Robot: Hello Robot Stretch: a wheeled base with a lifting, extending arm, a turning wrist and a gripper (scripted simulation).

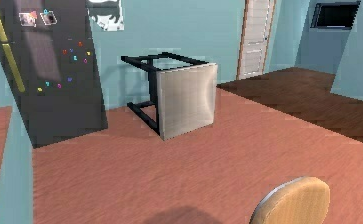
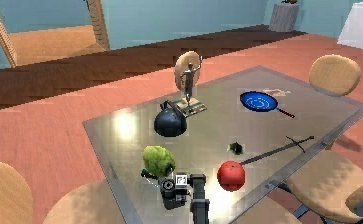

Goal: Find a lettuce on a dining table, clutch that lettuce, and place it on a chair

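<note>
WITHIN REACH: Your robot's hand (image 2: 154, 177) sits at the lettuce (image 2: 157, 157), a knobbly green head resting on the glossy dining table close to its near edge, left of a round red fruit (image 2: 231, 176). The placing looks purposeful: the arm (image 2: 199, 208) rises from below, so the fingers meet the lettuce from the near side, away from the black kettle (image 2: 170, 121) behind it. You cannot tell whether the fingers are spread or pressed together, nor whether they hold anything, since the lettuce rests on the table. The head is roundish, slightly taller than wide, so its long axis reads as upright, with no clear pointing end. A tan chair (image 2: 334, 72), one of several around the table, offers a landing spot.
</note>
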